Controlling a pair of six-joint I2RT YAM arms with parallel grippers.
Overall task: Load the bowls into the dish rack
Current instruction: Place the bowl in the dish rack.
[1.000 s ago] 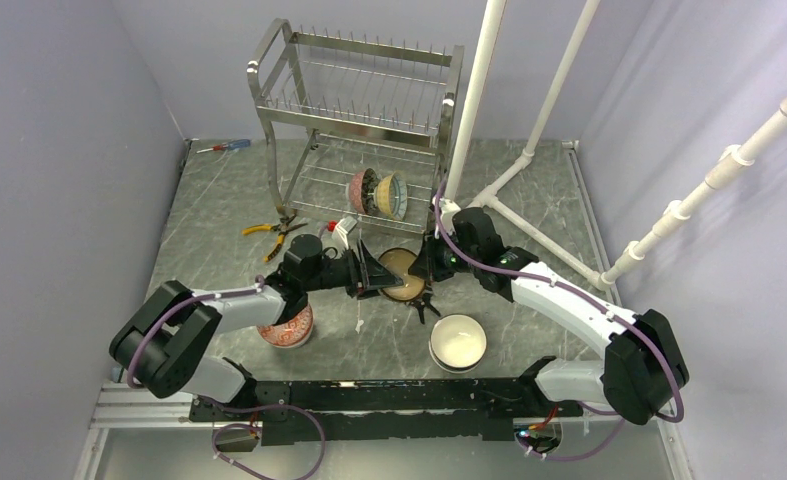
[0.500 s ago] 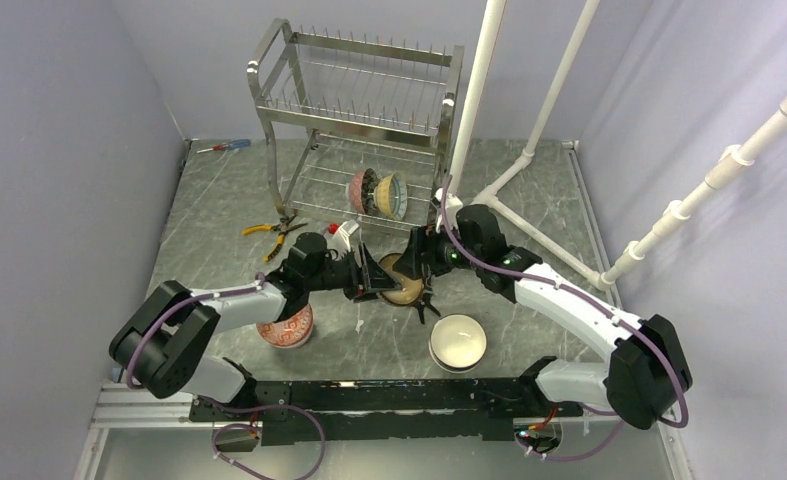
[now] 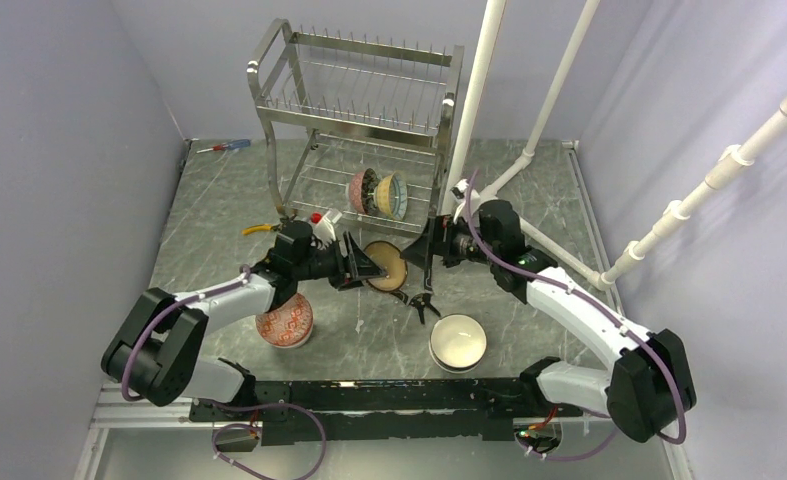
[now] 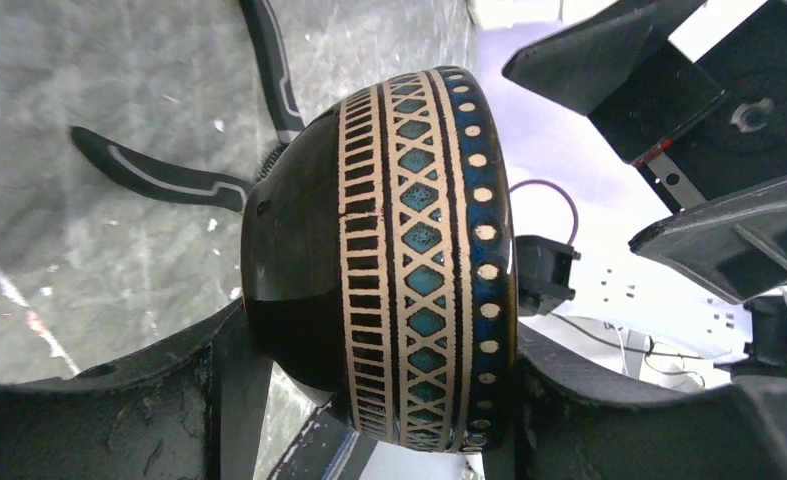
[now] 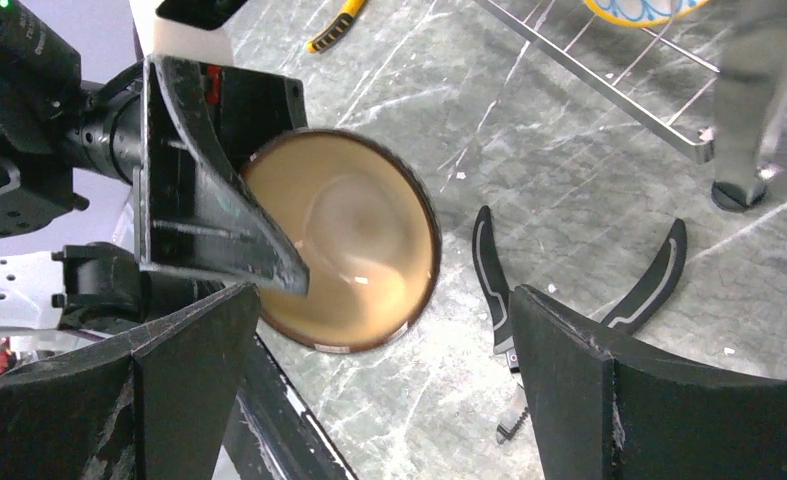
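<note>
The left gripper (image 3: pixel 367 267) grips the tan bowl (image 3: pixel 390 267), tipped on its side, while the right gripper (image 3: pixel 426 255) gapes wide just beside it.

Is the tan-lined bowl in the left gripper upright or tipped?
Tipped on edge. The black patterned bowl sits sideways in the left gripper, its tan inside facing the right wrist camera.

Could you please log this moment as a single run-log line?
left gripper: shut on patterned bowl, tilted, off table | right gripper: open, empty | dish rack: two bowls on lower tier
</note>
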